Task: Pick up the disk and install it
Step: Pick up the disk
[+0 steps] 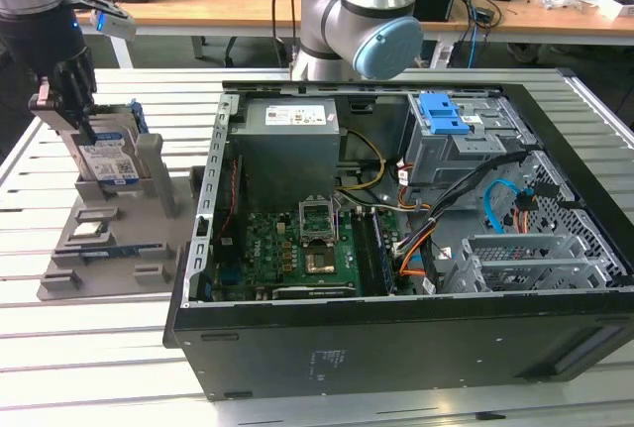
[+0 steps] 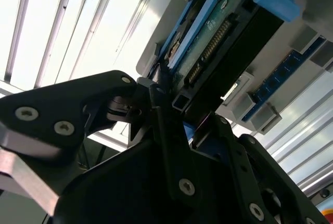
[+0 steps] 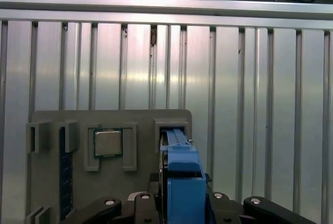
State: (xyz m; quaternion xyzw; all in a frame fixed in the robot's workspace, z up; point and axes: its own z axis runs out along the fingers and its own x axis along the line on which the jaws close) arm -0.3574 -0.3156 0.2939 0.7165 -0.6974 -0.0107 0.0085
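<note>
Slatted aluminium table [image 1: 99, 348]: my black gripper [image 1: 84, 122] is clamped on the upright silver hard drive in blue rails [image 1: 109, 164], seated in the grey holder [image 1: 109, 249]. Pick-up step; I reckon a straight lift frees it.

The disk [image 1: 109, 161] stands upright in a slot of the grey holder [image 1: 117, 249], hemmed by the slot's walls. The only way out is upward, where the gripper [image 1: 83, 118] sits with its jaws closed on the top edge. The holder lies just beside the open computer case [image 1: 396, 353]. Bare desk [image 1: 99, 358] spreads around the holder's other sides. Inside the case, cables [image 1: 451, 214] cross beside the drive bay [image 1: 466, 150], and a blue bracket [image 1: 446, 110] lies on top of the bay.
</note>
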